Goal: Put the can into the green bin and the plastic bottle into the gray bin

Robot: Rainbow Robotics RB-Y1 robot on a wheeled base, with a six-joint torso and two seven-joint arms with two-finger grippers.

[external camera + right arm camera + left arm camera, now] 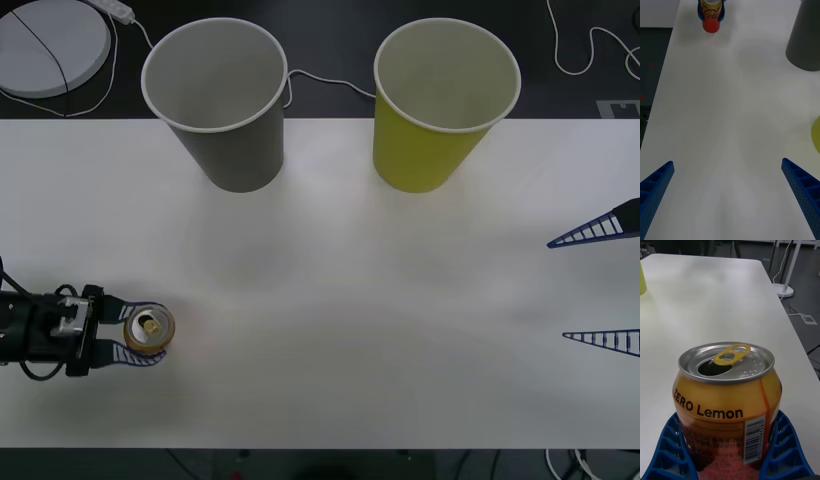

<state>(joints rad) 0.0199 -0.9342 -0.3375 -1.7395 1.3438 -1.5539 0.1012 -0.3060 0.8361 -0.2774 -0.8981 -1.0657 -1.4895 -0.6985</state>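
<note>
The can point(148, 328) stands upright at the table's front left, orange fading to red, with a silver top and a yellow pull tab. My left gripper point(160, 334) is shut on the can point(728, 397), its blue fingers point(673, 450) bent around both sides. At the back stand the gray bin point(235, 150) and, to its right, the green bin point(430, 150), both upright. My right gripper point(558, 290) hangs open at the table's right edge, nothing between its fingers. The right wrist view has the can point(711, 17) far off and the gray bin point(807, 37). The plastic bottle is out of view.
A white round disc point(50, 45) and white cables point(330, 82) lie on the dark floor behind the table. The white table point(330, 300) spreads wide between the can and the two bins.
</note>
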